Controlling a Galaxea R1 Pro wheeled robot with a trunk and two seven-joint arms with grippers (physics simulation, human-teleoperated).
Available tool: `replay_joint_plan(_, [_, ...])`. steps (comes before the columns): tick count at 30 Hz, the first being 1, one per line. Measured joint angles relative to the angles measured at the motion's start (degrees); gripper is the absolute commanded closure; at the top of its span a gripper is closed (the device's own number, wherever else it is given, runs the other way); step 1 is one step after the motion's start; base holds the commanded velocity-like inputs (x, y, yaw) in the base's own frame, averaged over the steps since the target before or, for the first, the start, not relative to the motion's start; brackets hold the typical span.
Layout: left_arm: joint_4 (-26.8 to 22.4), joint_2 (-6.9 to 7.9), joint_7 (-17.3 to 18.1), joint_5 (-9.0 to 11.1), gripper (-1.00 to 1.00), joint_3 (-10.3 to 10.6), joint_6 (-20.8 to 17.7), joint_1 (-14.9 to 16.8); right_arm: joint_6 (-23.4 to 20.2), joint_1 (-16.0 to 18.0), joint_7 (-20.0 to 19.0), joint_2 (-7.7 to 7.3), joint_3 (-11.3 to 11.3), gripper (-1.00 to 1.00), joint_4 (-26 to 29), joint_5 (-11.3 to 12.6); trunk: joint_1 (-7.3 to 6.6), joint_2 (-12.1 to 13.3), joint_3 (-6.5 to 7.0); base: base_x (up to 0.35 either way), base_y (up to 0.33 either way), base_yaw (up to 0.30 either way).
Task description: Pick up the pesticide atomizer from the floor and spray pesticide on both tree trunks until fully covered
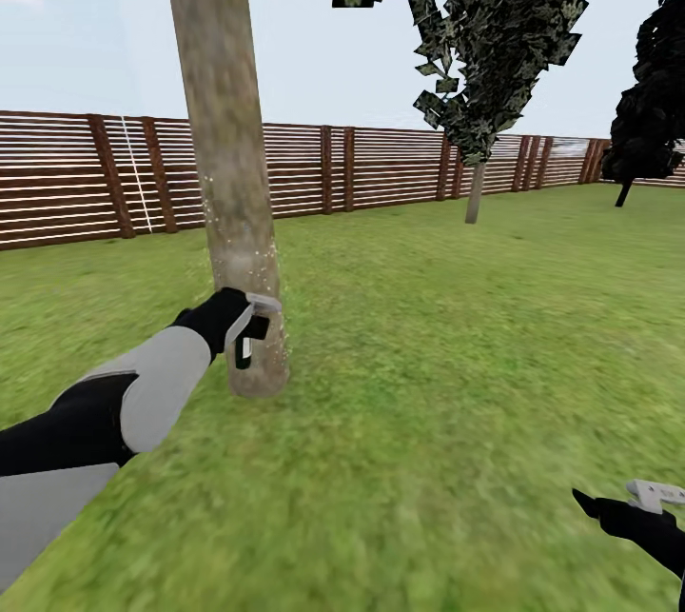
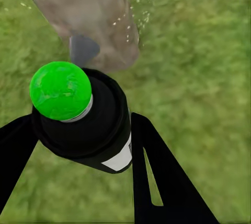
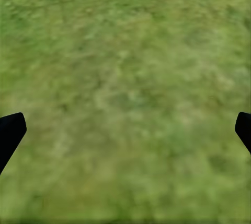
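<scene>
Left hand (image 1: 238, 326), black, clenched on the small near-black spray bottle with white label (image 1: 244, 350), at lower left of centre in the head view. The bottle hangs roughly upright, its light grey trigger head (image 1: 259, 305) uppermost and pointing right at the thick grey-brown mottled tree trunk (image 1: 224, 155), just beside its flared base. White specks dot the bark there. In the left wrist view the bottle (image 2: 91, 125) shows a bright green round end (image 2: 60, 90) between the black fingers (image 2: 157, 177). Right hand (image 1: 633, 507), lower right corner, fingers spread apart over the green grass lawn (image 1: 447, 384), grasping nothing. Behind: brown slatted wooden fence (image 1: 381, 169), a second, thinner-looking trunk (image 1: 474, 193) and a black conifer (image 1: 652, 108).
</scene>
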State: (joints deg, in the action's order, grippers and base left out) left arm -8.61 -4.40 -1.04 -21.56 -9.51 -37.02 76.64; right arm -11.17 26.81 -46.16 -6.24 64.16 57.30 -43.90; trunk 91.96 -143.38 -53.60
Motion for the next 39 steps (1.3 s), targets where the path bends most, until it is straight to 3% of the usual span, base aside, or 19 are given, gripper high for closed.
replay_joint_plan(6, [-0.06,0.1,-0.04,-0.01,1.0,0.01,0.28,-2.76,-0.02,0.0,0.01,0.0,0.0,-1.0,0.0,-0.01,0.0,0.0,0.0,0.0,0.0,0.0])
replay_joint_plan(13, [-0.09,2.09,-0.33,-0.05,1.0,-0.29,0.28,-4.81,-0.01,0.0,0.0,0.0,0.0,-1.0,0.0,-0.04,0.0,0.0,0.0,0.0,0.0,0.046])
replay_joint_plan(16, [-0.09,2.18,-0.99,1.14,1.0,-3.55,0.21,-4.91,-0.04,0.0,0.01,0.0,0.0,-1.0,0.0,-0.05,0.0,0.0,0.0,0.0,0.0,0.24])
replay_joint_plan(17, [-0.09,2.23,-1.37,1.65,1.0,-5.53,0.15,-4.92,-0.05,0.0,0.02,0.0,0.0,-1.0,0.0,-0.05,0.0,0.0,0.0,0.0,0.0,0.26])
replay_joint_plan(24, [-0.81,2.21,-3.25,1.66,1.0,-6.58,-0.18,-4.92,-0.02,0.0,0.02,0.0,0.0,-1.0,0.0,-0.04,-0.01,-0.01,0.01,0.0,0.0,0.245])
replay_joint_plan(26, [-3.56,2.03,-7.01,1.68,1.0,-7.2,-0.88,-4.91,-0.01,0.0,0.0,0.0,0.0,-1.0,0.0,-0.04,-0.01,-0.01,0.01,0.0,0.0,0.085])
replay_joint_plan(28, [-6.72,0.8,-9.69,2.4,1.0,-10.3,-4.23,-4.92,-0.03,0.0,-0.02,0.0,0.0,-1.0,0.0,-0.01,-0.01,-0.01,0.01,0.0,0.0,0.022])
replay_joint_plan(30, [-9.75,-0.13,-10.78,2.28,1.0,-11.62,-7.7,-4.92,-0.03,0.0,-0.04,0.0,0.0,-1.0,0.0,-0.02,-0.01,-0.01,0.01,0.0,0.0,0.006])
replay_joint_plan(33, [-11.19,-0.77,-11.12,2.37,1.0,-12.07,-10.58,-4.9,-0.06,0.0,-0.06,0.0,0.0,-1.0,0.0,-0.03,0.0,0.0,0.01,0.0,0.0,0.001])
replay_joint_plan(39, [-11.34,-0.79,-11.17,2.28,1.0,-12.27,-11.13,-4.91,-0.05,0.0,-0.07,0.0,0.0,-1.0,0.0,0.0,0.0,0.0,0.0,0.063,-0.134,0.042])
